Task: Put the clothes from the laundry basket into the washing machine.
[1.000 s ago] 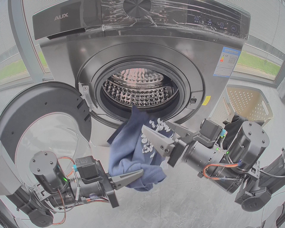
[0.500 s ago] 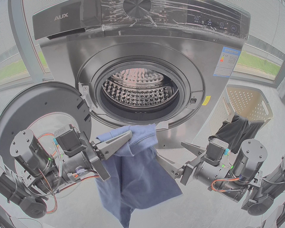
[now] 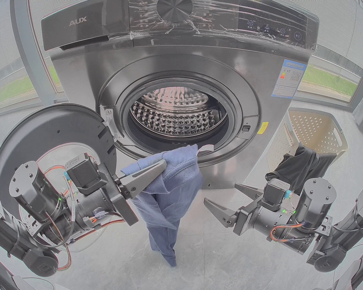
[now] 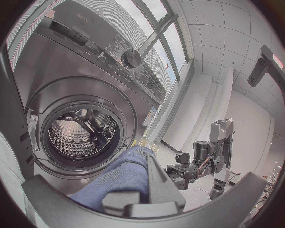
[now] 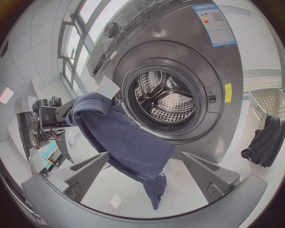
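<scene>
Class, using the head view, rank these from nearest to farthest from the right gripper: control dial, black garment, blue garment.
1. Blue garment, hanging just left of the right gripper.
2. Black garment, to its right, draped over the laundry basket.
3. Control dial, atop the washing machine.

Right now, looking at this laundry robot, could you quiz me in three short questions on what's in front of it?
1. True or false: the left gripper is clamped on the blue garment.
2. Where does the black garment hang? A) in the drum B) over the rim of the laundry basket C) on the floor
3. Fill in: the washing machine has its door standing ____.
Key: 1 true. 2 B. 3 open.
</scene>
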You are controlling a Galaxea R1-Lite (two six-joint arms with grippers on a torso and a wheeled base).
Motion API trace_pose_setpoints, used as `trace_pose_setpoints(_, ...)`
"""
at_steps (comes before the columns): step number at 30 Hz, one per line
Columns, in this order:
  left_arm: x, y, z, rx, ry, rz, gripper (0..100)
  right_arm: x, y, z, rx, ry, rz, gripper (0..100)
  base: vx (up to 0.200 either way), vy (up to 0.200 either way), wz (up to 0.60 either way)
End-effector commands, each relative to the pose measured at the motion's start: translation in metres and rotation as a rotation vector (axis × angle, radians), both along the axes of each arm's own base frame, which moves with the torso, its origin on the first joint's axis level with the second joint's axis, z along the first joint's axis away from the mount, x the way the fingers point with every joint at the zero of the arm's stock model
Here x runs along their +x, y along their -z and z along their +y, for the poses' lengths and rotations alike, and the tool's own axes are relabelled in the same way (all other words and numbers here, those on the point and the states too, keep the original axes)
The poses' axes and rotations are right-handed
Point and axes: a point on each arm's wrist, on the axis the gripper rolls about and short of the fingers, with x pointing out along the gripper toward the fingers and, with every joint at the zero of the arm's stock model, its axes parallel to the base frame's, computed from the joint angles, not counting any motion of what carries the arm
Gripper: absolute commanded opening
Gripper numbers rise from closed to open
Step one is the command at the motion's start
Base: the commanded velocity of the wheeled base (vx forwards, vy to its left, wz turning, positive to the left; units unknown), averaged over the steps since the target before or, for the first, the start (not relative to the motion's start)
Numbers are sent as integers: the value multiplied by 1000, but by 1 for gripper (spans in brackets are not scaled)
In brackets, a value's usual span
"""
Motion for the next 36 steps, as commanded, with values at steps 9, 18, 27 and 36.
trace_pose_setpoints(9,1,1,-1,1,0,3,0,22,19,26,-7,-103,-83,100,0,0,0)
trace_pose_setpoints(18,1,0,0,0,0,1,0,42,26,48,9,-161,-106,100,0,0,0)
trace_pose_setpoints(27,1,2,0,4,0,7,0,62,16,36,-5,-136,-169,100,0,0,0)
trace_pose_setpoints(36,2,4,-1,9,0,13,0,58,13,45,14,-225,-190,100,0,0,0)
